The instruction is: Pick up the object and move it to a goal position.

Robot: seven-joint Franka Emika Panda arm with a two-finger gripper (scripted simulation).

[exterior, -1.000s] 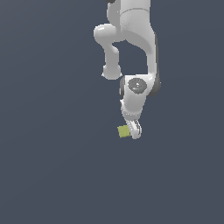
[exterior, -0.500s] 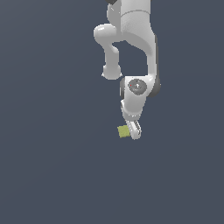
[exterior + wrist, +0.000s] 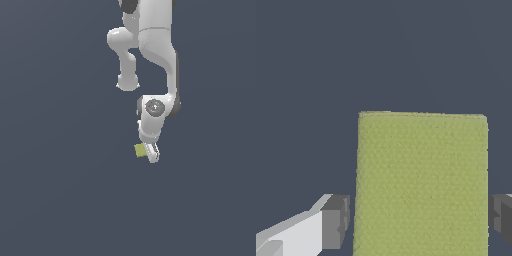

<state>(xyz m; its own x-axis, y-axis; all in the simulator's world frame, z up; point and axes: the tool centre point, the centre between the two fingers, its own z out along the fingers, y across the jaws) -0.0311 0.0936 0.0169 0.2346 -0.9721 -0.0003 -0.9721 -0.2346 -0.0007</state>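
The object (image 3: 140, 150) is a small olive-green block lying on the dark grey floor, just at the exterior view's left of the white finger (image 3: 154, 153). My gripper (image 3: 148, 154) is down at the block's level. In the wrist view the object (image 3: 422, 180) fills the space between the two dark pads. The gripper (image 3: 418, 220) straddles it: one pad (image 3: 336, 222) stands a narrow gap off the block's side, and the other pad (image 3: 501, 217) is right against the opposite side. The gripper is open around the block.
The white arm (image 3: 157, 45) reaches down from the top of the exterior view. A plain dark grey floor (image 3: 60, 190) surrounds the block on all sides, and no other object shows.
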